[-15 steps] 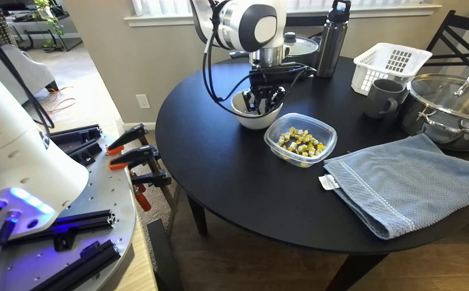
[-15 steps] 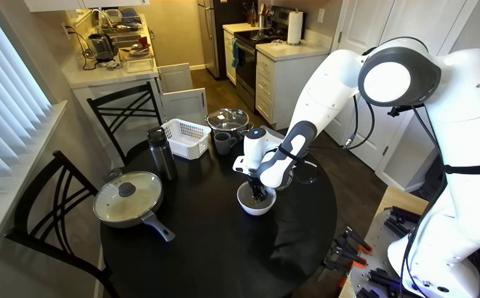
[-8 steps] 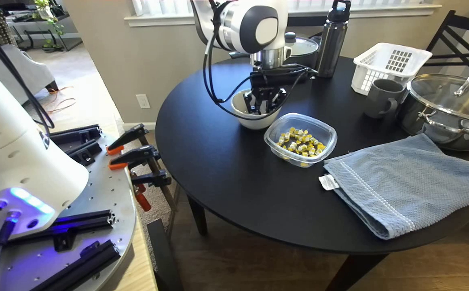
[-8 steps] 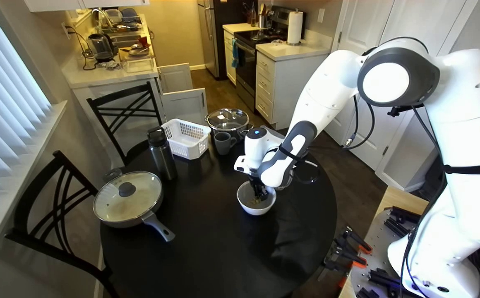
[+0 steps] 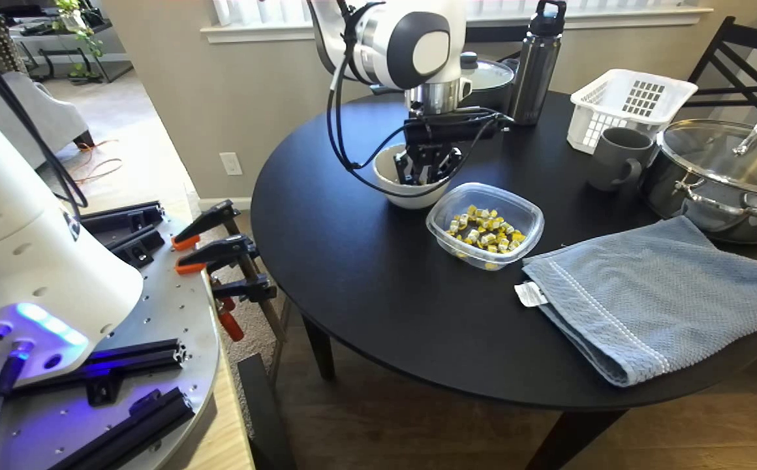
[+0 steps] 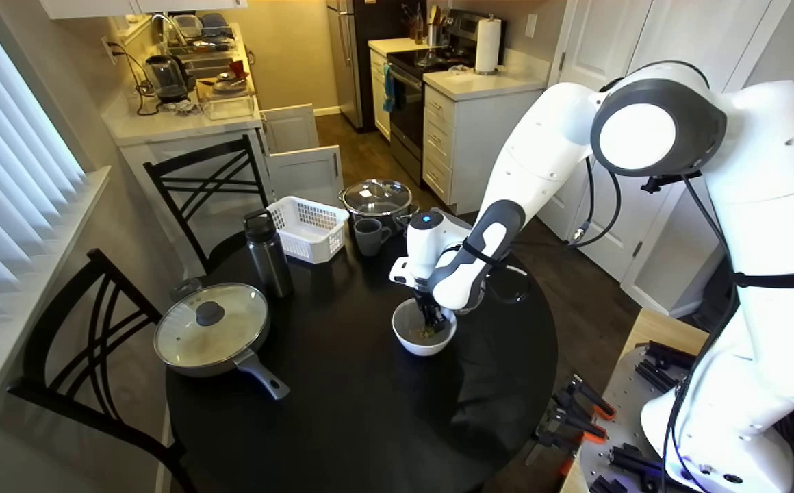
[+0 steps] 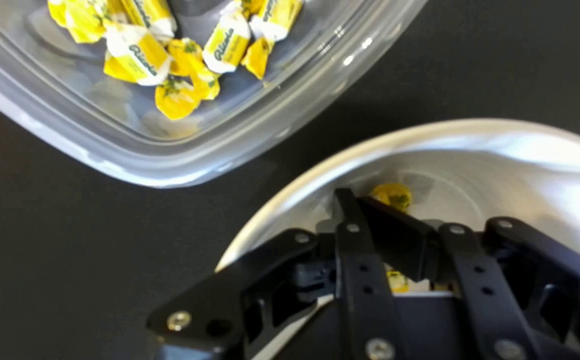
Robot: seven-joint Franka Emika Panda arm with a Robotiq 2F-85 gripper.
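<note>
Yellow candy (image 7: 394, 194) just beside jaws, inside bowl (image 7: 530, 192).

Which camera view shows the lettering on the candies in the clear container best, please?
The wrist view, because its close look makes "Ricola" readable on several candies. In an exterior view the whole pile shows, but too small to read; in an exterior view the arm hides the candies.

A beige wall (image 5: 267, 91) stands near the round black table (image 5: 352, 274), and the brown wooden floor (image 5: 457, 434) lies below. Bright white vertical blinds (image 6: 14, 137) hang above the window sill (image 5: 258, 34). Two black chairs (image 6: 96, 420) stand beside the table. Further back are white cabinets (image 6: 472, 130), a dark stove (image 6: 409, 103) and a wall in warm yellow light (image 6: 287, 65).
</note>
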